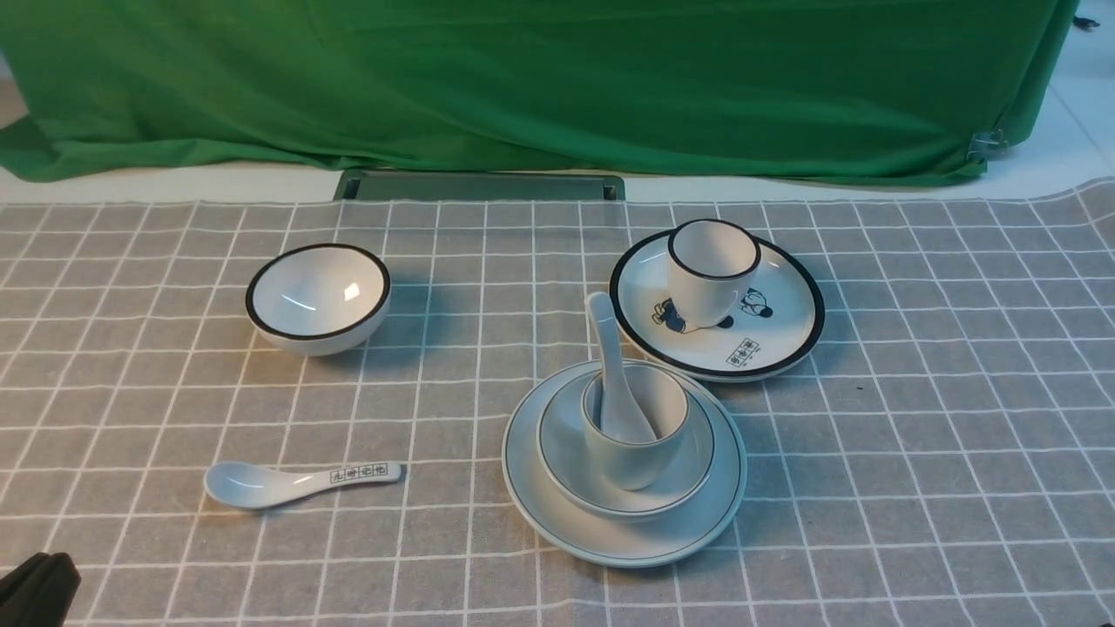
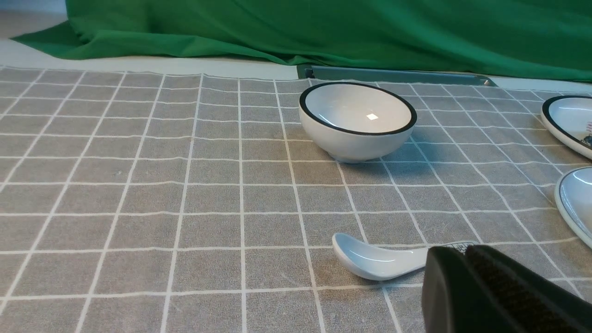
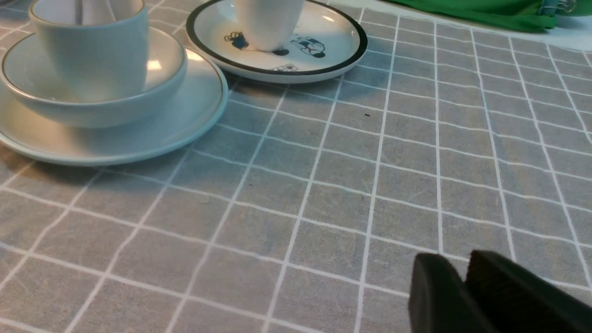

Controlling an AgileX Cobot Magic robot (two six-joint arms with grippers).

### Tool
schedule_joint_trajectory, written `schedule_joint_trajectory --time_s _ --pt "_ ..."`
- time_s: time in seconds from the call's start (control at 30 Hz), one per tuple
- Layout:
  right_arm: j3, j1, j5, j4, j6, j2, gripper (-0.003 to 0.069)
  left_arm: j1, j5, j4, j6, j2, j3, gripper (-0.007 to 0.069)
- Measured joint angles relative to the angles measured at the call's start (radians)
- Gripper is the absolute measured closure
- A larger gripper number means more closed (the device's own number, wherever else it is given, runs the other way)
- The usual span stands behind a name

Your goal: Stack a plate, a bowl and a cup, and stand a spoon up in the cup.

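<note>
The pale plate (image 1: 623, 544) lies at front centre with the thin-rimmed bowl (image 1: 566, 470) on it and the cup (image 1: 627, 461) in the bowl. The plain white spoon (image 1: 610, 366) stands in the cup, handle leaning back-left. The right wrist view shows the same stack: plate (image 3: 138, 143), bowl (image 3: 92, 113), cup (image 3: 92, 55). My left gripper (image 2: 462, 254) is shut and empty, low at the front left corner (image 1: 39, 588), near the printed spoon. My right gripper (image 3: 462, 266) hovers over bare cloth right of the stack, its tips slightly apart with nothing between them; the front view does not show it.
A black-rimmed bowl (image 1: 318, 296) sits back left. A spoon with printed characters (image 1: 287, 482) lies front left. A black-rimmed cartoon plate (image 1: 784, 340) carrying a black-rimmed cup (image 1: 710, 270) stands just behind the stack. Green cloth and a metal slot (image 1: 479, 185) line the back.
</note>
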Motion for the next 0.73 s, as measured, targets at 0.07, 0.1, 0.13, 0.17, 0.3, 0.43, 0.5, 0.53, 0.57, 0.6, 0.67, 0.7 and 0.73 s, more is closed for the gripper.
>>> schedule_joint_trajectory --time_s 0.07,0.1,0.13,0.17,0.3,0.43,0.5,0.53,0.57,0.6,0.67,0.7,0.73 --pt "0.000 0.000 0.000 0.000 0.000 0.000 0.0515 0.000 0.000 0.000 0.000 0.000 0.000 0.0612" --pt "0.000 0.000 0.000 0.000 0.000 0.000 0.0515 0.000 0.000 0.000 0.000 0.000 0.000 0.0612" --pt "0.000 0.000 0.000 0.000 0.000 0.000 0.0514 0.000 0.000 0.000 0.000 0.000 0.000 0.0612" --pt "0.000 0.000 0.000 0.000 0.000 0.000 0.0510 0.000 0.000 0.000 0.000 0.000 0.000 0.0612" --pt "0.000 0.000 0.000 0.000 0.000 0.000 0.0494 0.000 0.000 0.000 0.000 0.000 0.000 0.0612" --pt "0.000 0.000 0.000 0.000 0.000 0.000 0.0480 0.000 0.000 0.000 0.000 0.000 0.000 0.0612" --pt "0.000 0.000 0.000 0.000 0.000 0.000 0.0475 0.000 0.000 0.000 0.000 0.000 0.000 0.0612" --pt "0.000 0.000 0.000 0.000 0.000 0.000 0.0473 0.000 0.000 0.000 0.000 0.000 0.000 0.0612" --pt "0.000 0.000 0.000 0.000 0.000 0.000 0.0471 0.000 0.000 0.000 0.000 0.000 0.000 0.0612" --pt "0.000 0.000 0.000 0.000 0.000 0.000 0.0469 0.000 0.000 0.000 0.000 0.000 0.000 0.0612" --pt "0.000 0.000 0.000 0.000 0.000 0.000 0.0467 0.000 0.000 0.000 0.005 0.000 0.000 0.0612" --pt "0.000 0.000 0.000 0.000 0.000 0.000 0.0466 0.000 0.000 0.000 0.007 0.000 0.000 0.0612" --pt "0.000 0.000 0.000 0.000 0.000 0.000 0.0466 0.000 0.000 0.000 0.007 0.000 0.000 0.0612"
